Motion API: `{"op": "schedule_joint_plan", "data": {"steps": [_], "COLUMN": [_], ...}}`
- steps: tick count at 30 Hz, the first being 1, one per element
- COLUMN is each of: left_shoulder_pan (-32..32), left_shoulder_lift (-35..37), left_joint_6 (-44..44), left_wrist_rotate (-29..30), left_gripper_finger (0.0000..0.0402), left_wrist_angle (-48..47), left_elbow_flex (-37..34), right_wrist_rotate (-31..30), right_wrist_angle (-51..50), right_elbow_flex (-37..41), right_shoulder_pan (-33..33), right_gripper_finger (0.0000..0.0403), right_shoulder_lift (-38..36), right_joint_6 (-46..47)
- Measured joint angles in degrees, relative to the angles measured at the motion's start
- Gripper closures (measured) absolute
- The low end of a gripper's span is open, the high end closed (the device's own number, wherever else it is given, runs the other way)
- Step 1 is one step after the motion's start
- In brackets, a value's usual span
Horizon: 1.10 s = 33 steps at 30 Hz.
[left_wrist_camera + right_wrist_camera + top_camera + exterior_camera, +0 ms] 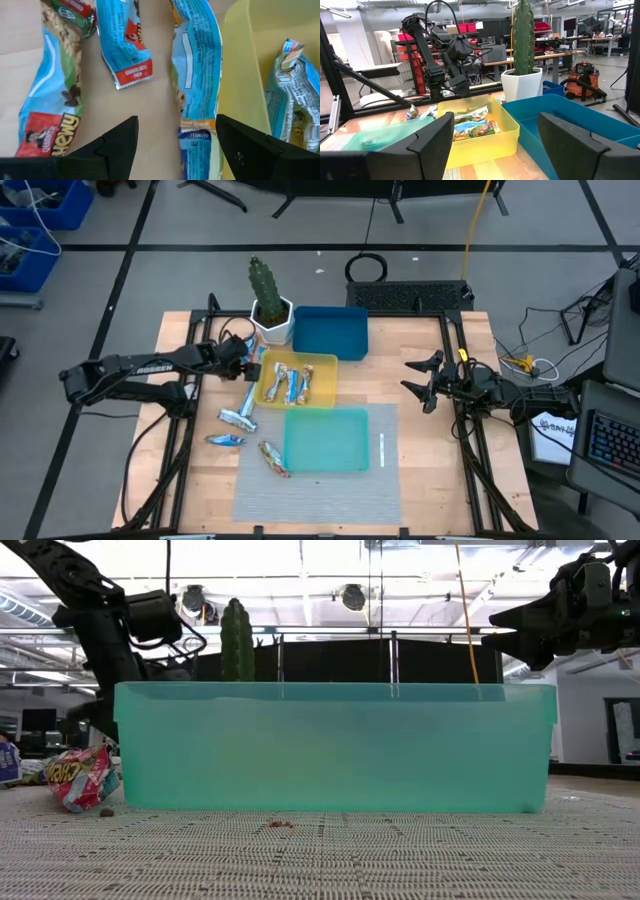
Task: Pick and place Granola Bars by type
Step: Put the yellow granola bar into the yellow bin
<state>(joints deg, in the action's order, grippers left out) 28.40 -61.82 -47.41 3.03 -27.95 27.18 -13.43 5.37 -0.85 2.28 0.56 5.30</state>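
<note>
Left gripper (pixel 175 145): we see it spread wide above a blue granola bar (pixel 197 75) beside the yellow tray (pixel 325 380).
Right gripper (pixel 425 380): parted, empty, waiting by the right edge.
Granola bars: three in the yellow tray, others loose on the table (pixel 420 480).

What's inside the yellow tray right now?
The yellow tray holds about three granola bars lying side by side. From the right wrist view they overlap, so anything beneath them is covered. The left gripper hangs open over another bar just outside the tray's wall.
</note>
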Motion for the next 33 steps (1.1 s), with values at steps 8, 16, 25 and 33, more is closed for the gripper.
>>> {"op": "schedule_joint_plan", "data": {"steps": [8,16,25,33], "left_shoulder_pan": [0.00,0.00,-0.04,-0.04], "left_shoulder_lift": [-0.82,-0.82,-0.84,-0.84], "left_joint_6": [-1.55,-2.78,-3.97,-3.76], "left_wrist_rotate": [-0.46,-0.65,-1.57,-1.49], "left_gripper_finger": [0.0131,0.0131,0.0131,0.0131], "left_wrist_angle": [3.48,7.20,12.93,14.49], "left_elbow_flex": [-0.02,-2.23,-6.00,-7.21], "right_wrist_rotate": [0.00,0.00,0.00,0.00], "right_wrist_angle": [0.00,0.00,0.00,0.00], "right_elbow_flex": [0.00,-0.01,-0.01,0.01], "right_shoulder_pan": [0.00,0.00,0.00,-0.01], "right_gripper_finger": [0.0124,0.0124,0.0124,0.0124], "right_shoulder_lift": [0.00,0.00,0.00,-0.01], "right_joint_6": [0.00,0.00,0.00,0.00]}}
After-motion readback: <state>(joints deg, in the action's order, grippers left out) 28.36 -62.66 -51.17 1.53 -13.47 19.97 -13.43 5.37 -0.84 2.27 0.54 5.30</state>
